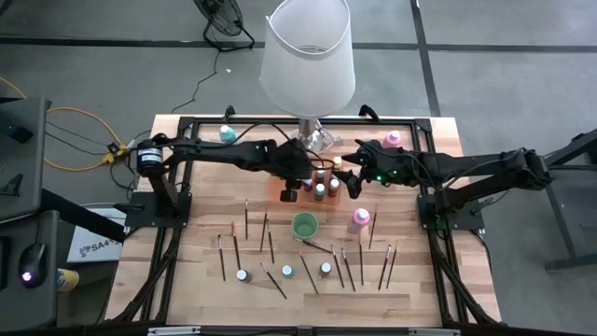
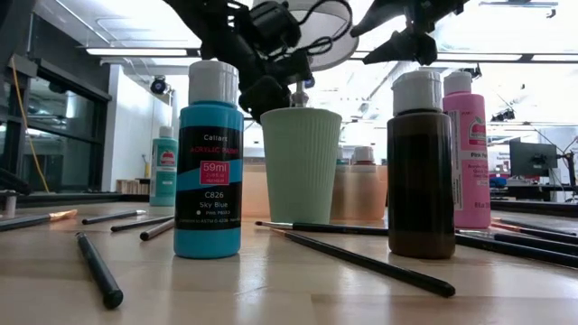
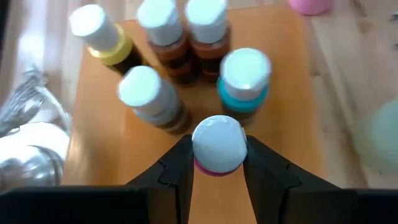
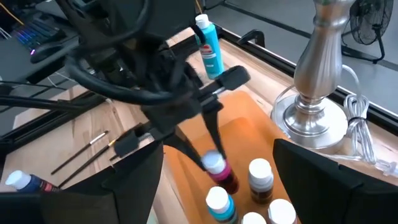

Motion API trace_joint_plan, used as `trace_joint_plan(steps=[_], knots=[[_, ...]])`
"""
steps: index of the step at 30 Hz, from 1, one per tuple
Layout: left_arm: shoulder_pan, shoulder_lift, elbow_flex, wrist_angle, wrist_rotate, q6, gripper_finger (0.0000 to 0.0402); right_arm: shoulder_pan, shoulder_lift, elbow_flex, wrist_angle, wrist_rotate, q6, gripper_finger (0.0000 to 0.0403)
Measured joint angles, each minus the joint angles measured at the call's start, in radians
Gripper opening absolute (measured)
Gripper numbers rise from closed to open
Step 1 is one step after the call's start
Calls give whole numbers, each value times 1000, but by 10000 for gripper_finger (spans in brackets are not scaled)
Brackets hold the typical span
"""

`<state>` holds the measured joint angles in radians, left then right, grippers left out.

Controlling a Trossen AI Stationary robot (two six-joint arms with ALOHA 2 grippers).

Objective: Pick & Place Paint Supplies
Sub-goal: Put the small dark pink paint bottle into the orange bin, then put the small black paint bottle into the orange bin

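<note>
My left gripper (image 3: 219,155) is over the orange tray (image 3: 292,106) below the lamp, shut on a small paint bottle (image 3: 219,144) with a white cap and a pink band. Several other white-capped small bottles (image 3: 163,28) stand upright on the tray just beyond it. My right gripper (image 1: 350,175) hangs open above the tray's right side, holding nothing. Farther toward the near edge, three small bottles (image 1: 287,271), a pink bottle (image 1: 359,220) and several dark brushes (image 1: 246,217) rest on the table. My left gripper pinches the small bottle just under its white cap (image 3: 214,167), one finger on each side. The fingers (image 4: 208,134) slant down onto it from the table's left. The bottle stays upright. I cannot tell whether its base touches the tray.
The big white-shaded lamp (image 1: 308,56) stands on its silver base (image 4: 320,106) right behind the tray. A green cup (image 1: 304,225) stands mid-table. A teal bottle (image 1: 227,134) and a pink bottle (image 1: 393,139) stand at the far edge. Black frame rails (image 1: 173,233) run along both table sides.
</note>
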<state>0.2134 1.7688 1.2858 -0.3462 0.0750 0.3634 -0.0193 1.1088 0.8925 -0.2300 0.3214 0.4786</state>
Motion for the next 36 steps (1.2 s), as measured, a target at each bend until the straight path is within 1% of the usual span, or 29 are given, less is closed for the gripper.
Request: trace_joint_plan(steps=[8, 20, 22, 29, 32, 36], knots=[[2, 5, 0, -17, 0, -1, 109, 0, 0, 0, -1, -3, -2, 298], [2, 31, -1, 2, 8, -20, 109, 0, 0, 0, -2, -9, -3, 298], [2, 31, -1, 2, 9, -29, 119, 0, 0, 0, -2, -10, -2, 298], [2, 37, -5, -23, 1, -31, 183, 0, 0, 0, -3, -11, -2, 298], [2, 37, -5, -38, -3, -31, 200, 0, 0, 0, -4, -12, -1, 298], [2, 22, -4, -62, -23, -31, 212, 0, 0, 0, -6, -14, 0, 298]])
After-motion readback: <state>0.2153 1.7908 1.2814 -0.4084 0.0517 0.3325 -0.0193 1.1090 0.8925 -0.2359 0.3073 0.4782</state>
